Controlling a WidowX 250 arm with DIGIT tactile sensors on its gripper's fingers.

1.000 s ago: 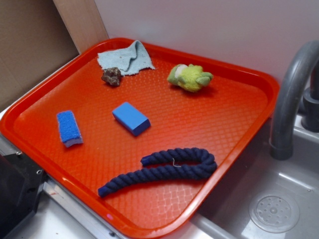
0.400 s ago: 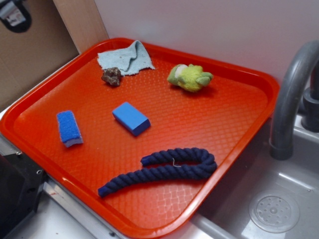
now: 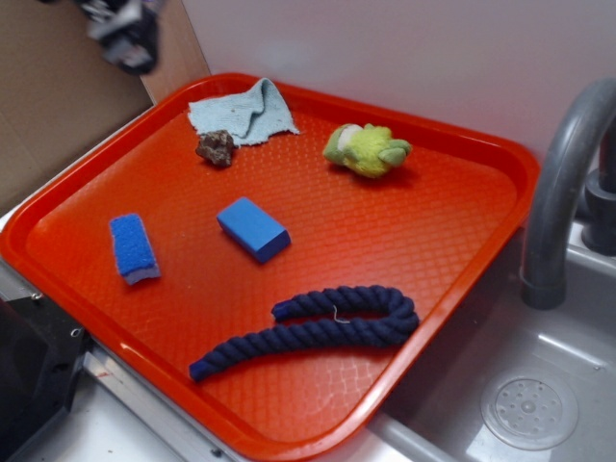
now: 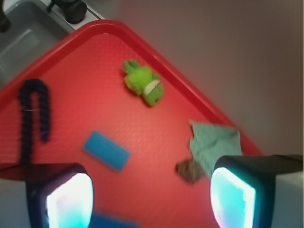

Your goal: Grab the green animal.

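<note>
The green animal [image 3: 367, 148] is a fuzzy yellow-green plush lying on its side near the far edge of the red tray [image 3: 452, 241]. The wrist view shows the green animal [image 4: 144, 84] well ahead, in the upper middle. My gripper [image 3: 125, 34] hangs blurred at the top left of the exterior view, high over the tray's far-left corner and far from the plush. In the wrist view my gripper [image 4: 151, 199] is open, its two glowing pads wide apart with nothing between them.
On the tray lie a pale blue-green cloth [image 3: 243, 112], a small brown lump [image 3: 217, 147], a blue block [image 3: 253, 228], a blue sponge [image 3: 133, 247] and a dark blue rope [image 3: 318, 325]. A grey faucet [image 3: 563, 192] and sink stand to the right.
My gripper came into the exterior view at the top left and has moved rightward toward the tray's far corner. Nothing on the tray has moved.
</note>
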